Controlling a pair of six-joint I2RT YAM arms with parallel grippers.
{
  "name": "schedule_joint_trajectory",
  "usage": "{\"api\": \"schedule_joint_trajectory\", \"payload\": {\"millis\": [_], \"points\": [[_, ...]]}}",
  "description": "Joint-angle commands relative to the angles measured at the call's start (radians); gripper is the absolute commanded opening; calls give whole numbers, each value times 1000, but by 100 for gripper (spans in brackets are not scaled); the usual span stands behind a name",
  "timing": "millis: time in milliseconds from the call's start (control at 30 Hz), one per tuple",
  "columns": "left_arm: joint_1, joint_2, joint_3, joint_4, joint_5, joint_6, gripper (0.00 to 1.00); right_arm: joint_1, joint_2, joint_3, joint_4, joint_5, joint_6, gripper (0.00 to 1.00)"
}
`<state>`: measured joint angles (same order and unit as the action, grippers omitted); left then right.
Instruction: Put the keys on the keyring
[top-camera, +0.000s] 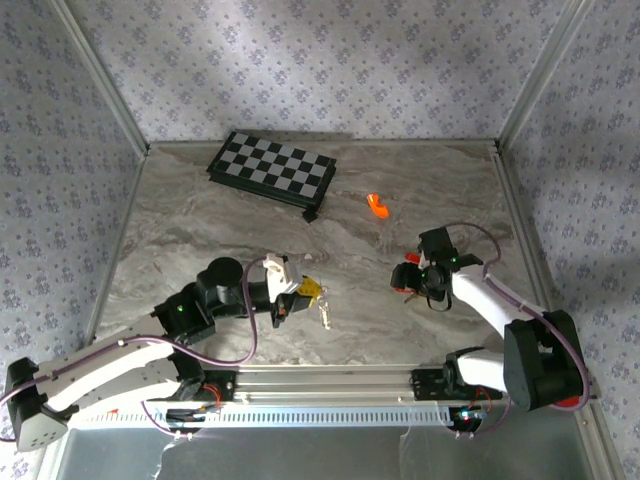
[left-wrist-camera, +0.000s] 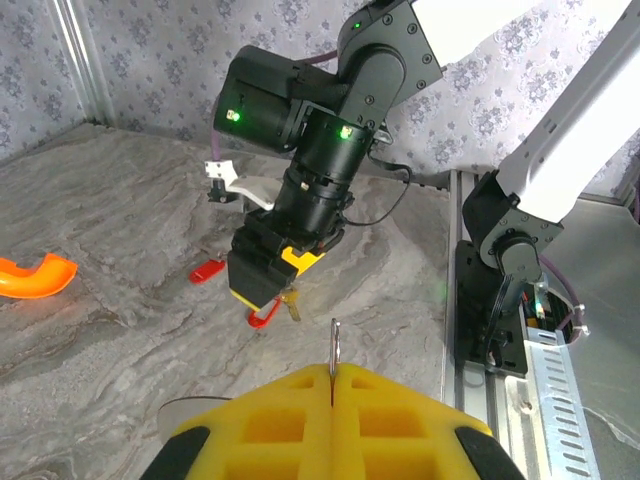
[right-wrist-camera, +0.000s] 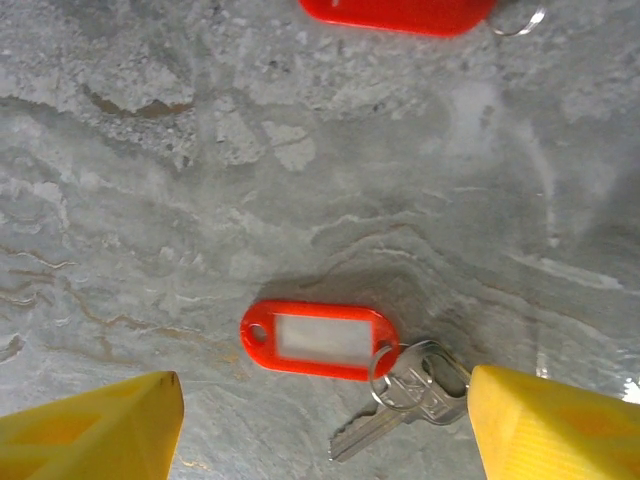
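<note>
My left gripper (left-wrist-camera: 331, 378) is clamped tight on the keyring (left-wrist-camera: 334, 345), whose thin metal edge stands up from between the yellow pads. My right gripper (right-wrist-camera: 325, 425) hangs low with its jaws wide apart, gripping nothing. The red-tagged key (right-wrist-camera: 318, 340) lies flat on the table (right-wrist-camera: 150, 150) between them, its silver end near one fingertip. A second red tag (right-wrist-camera: 395, 12) lies well beyond the jaws.

I am working over a grey marbled tabletop (top-camera: 200, 230). Between the fingers of my right claw (right-wrist-camera: 320, 440) lies a red plastic tag with a pale centre (right-wrist-camera: 318, 340), joined by a small ring to a silver metal key (right-wrist-camera: 400, 400). A second red plastic tag (right-wrist-camera: 395, 12) lies just beyond the claw. Farther beyond and to its left rest a curved orange plastic piece (top-camera: 377, 205) and a black-and-white chequered board (top-camera: 272, 170).
</note>
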<state>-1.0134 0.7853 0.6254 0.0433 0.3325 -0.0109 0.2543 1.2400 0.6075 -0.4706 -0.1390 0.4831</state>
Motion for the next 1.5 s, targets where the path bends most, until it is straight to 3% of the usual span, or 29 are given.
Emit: {"api": "schedule_joint_trajectory", "payload": {"millis": [0, 433, 967, 1467], "points": [[6, -29, 14, 46, 33, -12, 0, 9, 8, 5, 32, -25, 36, 74], [5, -99, 14, 24, 2, -8, 0, 131, 33, 3, 12, 84, 52, 72], [-5, -145, 11, -12, -59, 21, 0, 221, 24, -44, 95, 53, 138, 72], [-40, -172, -13, -17, -158, 42, 0, 487, 65, -23, 192, 81, 340, 71]]}}
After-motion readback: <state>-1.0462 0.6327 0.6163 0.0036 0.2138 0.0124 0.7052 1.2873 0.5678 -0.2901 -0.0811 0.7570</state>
